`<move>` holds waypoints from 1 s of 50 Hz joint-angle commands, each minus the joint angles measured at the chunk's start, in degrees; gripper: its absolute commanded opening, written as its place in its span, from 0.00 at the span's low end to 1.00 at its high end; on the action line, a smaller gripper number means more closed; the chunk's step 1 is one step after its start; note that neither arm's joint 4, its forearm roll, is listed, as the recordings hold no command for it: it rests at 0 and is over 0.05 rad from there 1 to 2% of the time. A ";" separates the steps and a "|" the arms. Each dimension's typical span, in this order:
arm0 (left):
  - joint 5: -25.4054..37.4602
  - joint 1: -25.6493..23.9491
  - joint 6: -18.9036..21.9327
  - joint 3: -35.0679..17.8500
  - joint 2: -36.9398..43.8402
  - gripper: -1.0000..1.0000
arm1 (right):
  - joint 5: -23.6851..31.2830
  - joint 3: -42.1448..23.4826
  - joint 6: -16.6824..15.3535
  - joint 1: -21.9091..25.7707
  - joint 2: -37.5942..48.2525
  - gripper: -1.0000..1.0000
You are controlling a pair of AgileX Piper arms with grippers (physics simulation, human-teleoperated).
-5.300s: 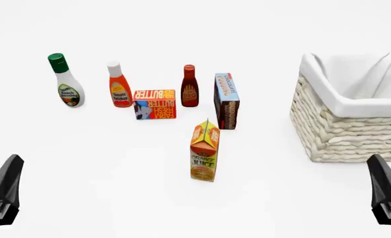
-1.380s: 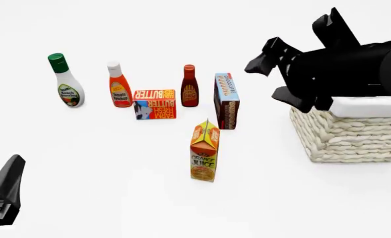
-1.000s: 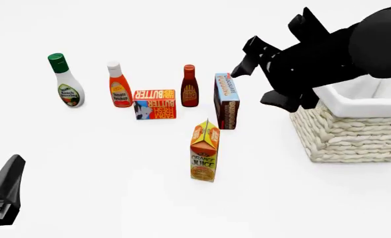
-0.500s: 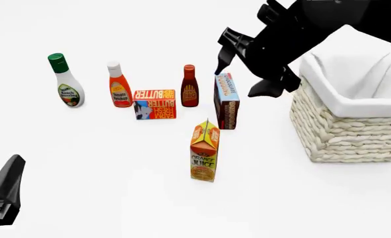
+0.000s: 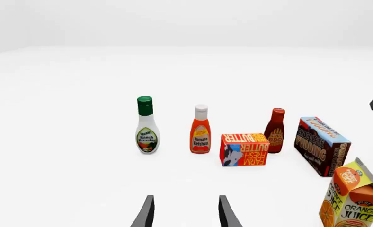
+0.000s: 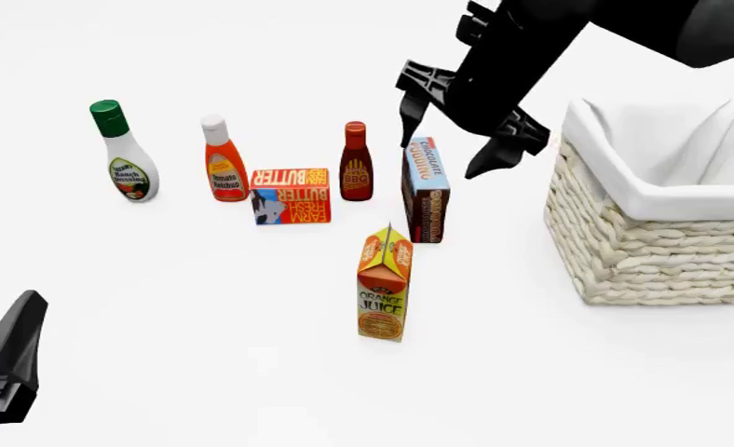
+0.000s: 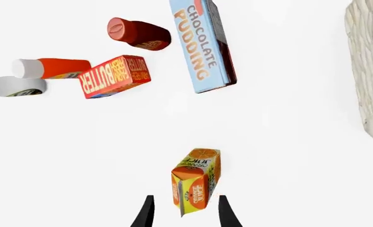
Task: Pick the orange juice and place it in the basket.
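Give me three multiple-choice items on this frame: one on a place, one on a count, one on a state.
1. What stands nearest the orange juice?
A. chocolate pudding box
B. ranch bottle
C. basket

2. How many bottles stand on the table?
A. two
B. three
C. five

3. The right gripper is
A. shut on the carton
B. open, empty, above the groceries
C. inside the basket

Answers: 1 A, the pudding box is just behind it. 2 B, ranch, ketchup, BBQ. 3 B, fingers spread, carton on the table.

Orange juice point(image 6: 385, 285) stands clear all round; pudding box point(image 6: 426, 189) nearest, behind.
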 commanded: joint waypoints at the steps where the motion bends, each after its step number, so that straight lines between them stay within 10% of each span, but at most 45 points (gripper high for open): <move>1: 0.11 0.11 0.06 0.09 -0.28 1.00 | 2.78 -2.63 -3.17 -1.35 2.72 1.00; 50: 0.11 0.11 0.04 0.09 -0.28 1.00 | 2.79 -2.09 -3.95 2.91 8.25 1.00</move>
